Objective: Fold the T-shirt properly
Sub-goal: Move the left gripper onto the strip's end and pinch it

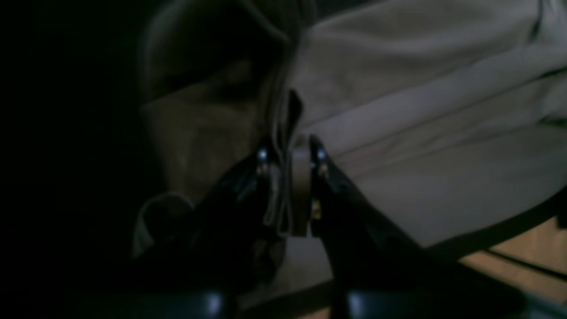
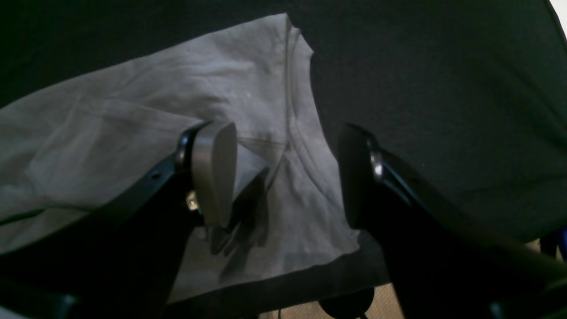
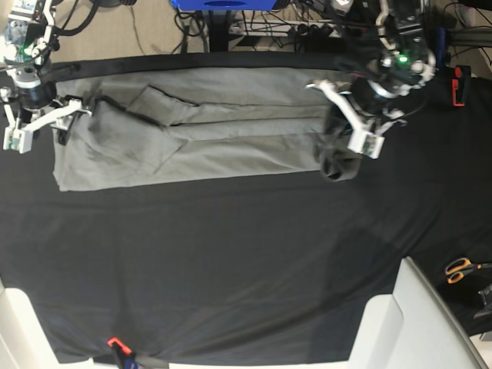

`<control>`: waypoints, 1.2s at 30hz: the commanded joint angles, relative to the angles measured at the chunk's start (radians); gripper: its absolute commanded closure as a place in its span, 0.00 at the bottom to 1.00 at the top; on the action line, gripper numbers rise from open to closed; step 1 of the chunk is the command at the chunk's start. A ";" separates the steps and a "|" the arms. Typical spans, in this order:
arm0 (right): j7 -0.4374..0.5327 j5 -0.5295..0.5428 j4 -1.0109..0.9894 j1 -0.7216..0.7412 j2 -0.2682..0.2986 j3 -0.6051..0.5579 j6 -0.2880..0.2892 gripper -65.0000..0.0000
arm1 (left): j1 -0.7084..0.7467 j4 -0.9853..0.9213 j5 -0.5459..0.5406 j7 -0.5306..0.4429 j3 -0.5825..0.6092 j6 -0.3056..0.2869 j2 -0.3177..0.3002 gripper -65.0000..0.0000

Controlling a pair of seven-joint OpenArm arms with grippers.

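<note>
The grey T-shirt (image 3: pixel 192 134) lies as a long folded band across the far part of the black table cloth (image 3: pixel 231 261). My left gripper (image 1: pixel 290 153) is shut on a bunched fold of the T-shirt (image 1: pixel 398 133) at its right end. In the base view that left gripper (image 3: pixel 347 127) holds the end lifted and curled over. My right gripper (image 2: pixel 285 177) hangs open just above the T-shirt's other end (image 2: pixel 177 88), near a hem corner, with nothing between its fingers. In the base view this right gripper (image 3: pixel 42 127) is at the far left.
Orange-handled scissors (image 3: pixel 461 269) lie at the right edge. A white surface (image 3: pixel 430 323) juts in at the near right. A red clip (image 3: pixel 115 342) sits on the cloth's near edge. Cables and a blue object (image 3: pixel 223 4) are behind the table.
</note>
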 commanded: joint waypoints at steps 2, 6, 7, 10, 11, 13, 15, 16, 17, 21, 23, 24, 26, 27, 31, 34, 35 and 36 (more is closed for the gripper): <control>0.022 0.004 0.023 0.002 0.008 0.003 0.000 0.47 | 0.007 0.019 -0.015 -0.017 0.046 0.021 0.014 1.00; 0.022 0.004 0.020 0.002 0.010 0.003 0.000 0.47 | 0.004 0.009 -0.015 -0.019 0.151 0.087 0.041 1.00; 0.022 0.004 0.020 0.002 0.010 0.003 0.000 0.47 | 0.004 0.002 -0.015 -0.022 0.177 0.104 0.041 1.00; 0.022 0.004 0.020 0.002 0.010 0.003 0.000 0.47 | -0.004 -0.030 -0.015 -0.025 0.247 0.161 0.043 1.00; 0.022 0.004 0.020 0.002 0.010 0.003 0.000 0.47 | -0.018 -0.042 -0.016 -0.025 0.269 0.169 0.043 1.00; 0.022 0.004 0.020 0.002 0.010 0.003 0.000 0.47 | -0.033 -0.077 -0.016 -0.025 0.293 0.175 0.052 1.00; 0.022 0.004 0.020 0.002 0.011 0.003 0.000 0.47 | -0.039 -0.113 -0.016 -0.025 0.293 0.175 0.072 1.00; 0.022 0.004 0.020 0.002 0.011 0.003 0.000 0.47 | -0.044 -0.119 -0.016 -0.026 0.296 0.175 0.077 1.00; 0.022 0.004 0.020 0.001 0.011 0.003 0.000 0.47 | -0.051 -0.123 -0.016 -0.026 0.298 0.175 0.078 1.00; 0.022 0.004 0.020 -0.001 0.013 0.003 0.000 0.47 | -0.077 -0.146 -0.016 -0.026 0.306 0.176 0.086 1.00; 0.022 0.004 0.020 -0.001 0.013 0.003 0.000 0.47 | -0.082 -0.169 -0.016 -0.026 0.306 0.176 0.097 1.00; 0.022 0.004 0.022 -0.001 0.013 0.003 0.000 0.47 | -0.085 -0.176 -0.016 -0.026 0.306 0.176 0.098 1.00; 0.022 0.004 0.022 -0.001 0.013 0.003 0.000 0.47 | -0.094 -0.183 -0.016 -0.026 0.307 0.176 0.100 1.00; 0.022 0.004 0.022 -0.001 0.013 0.003 0.000 0.47 | -0.099 -0.189 -0.018 -0.026 0.307 0.176 0.100 1.00; 0.022 0.004 0.022 -0.001 0.014 0.003 0.000 0.47 | -0.117 -0.225 -0.091 -0.026 0.307 0.176 0.098 1.00; 0.022 0.004 0.022 0.001 0.014 0.003 0.000 0.47 | -0.133 -0.266 -0.124 -0.020 0.309 0.176 0.097 1.00; 0.022 0.004 0.022 0.001 0.014 0.003 0.000 0.47 | -0.133 -0.275 -0.124 -0.020 0.309 0.176 0.097 1.00; 0.022 0.004 0.022 0.001 0.014 0.003 0.000 0.47 | -0.133 -0.280 -0.128 -0.022 0.307 0.176 0.097 1.00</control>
